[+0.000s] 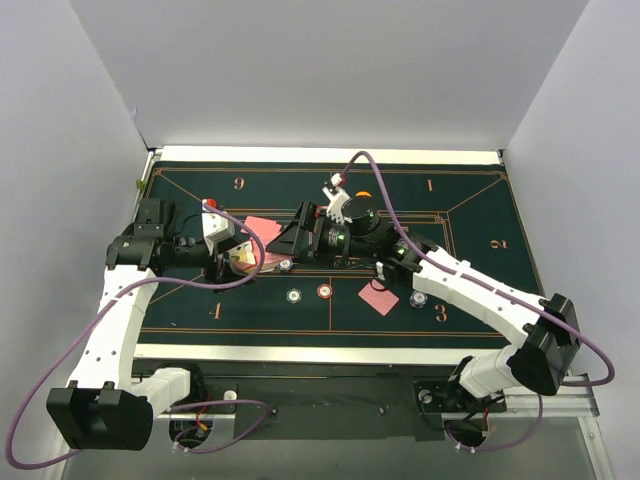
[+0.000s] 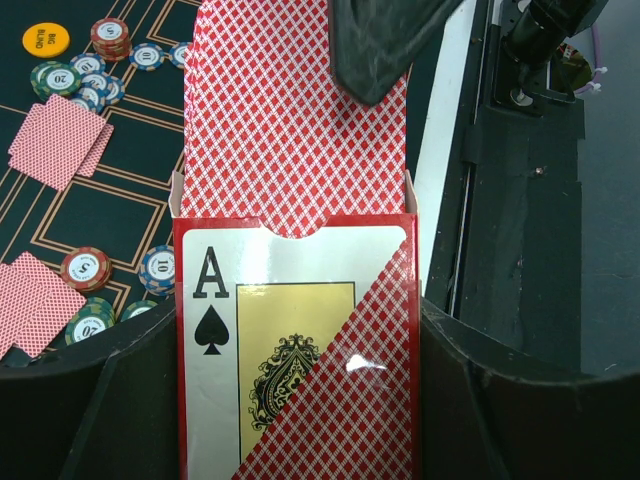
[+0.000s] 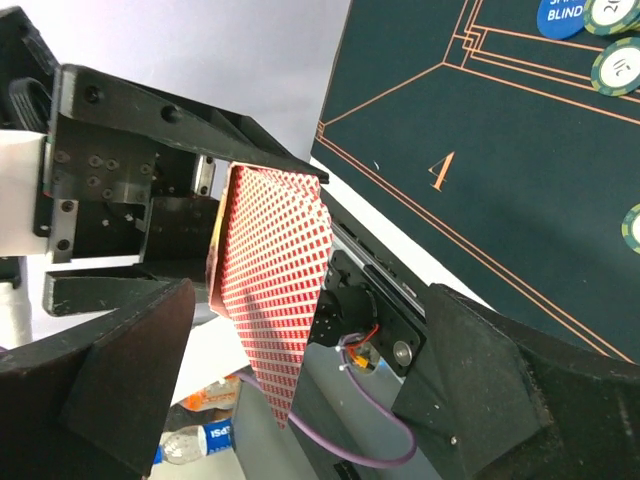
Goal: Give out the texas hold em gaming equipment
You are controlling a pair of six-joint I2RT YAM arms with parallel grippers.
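Card box (image 2: 300, 400) gripped in left tool (image 2: 298, 328); right tool (image 3: 310, 295) straddles protruding card (image 3: 268, 250).

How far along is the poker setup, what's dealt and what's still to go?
Done: three sets of face-down cards are dealt, chips sit by them, and the big blind button and small blind button are out. In hand: the left gripper holds the card box while the right gripper straddles cards sticking out of it, not visibly clamped. Left: likely more dealing; spot 1 and spot 2 show no cards.

Top overhead; both wrists close, sharing card box (image 2: 300, 350).
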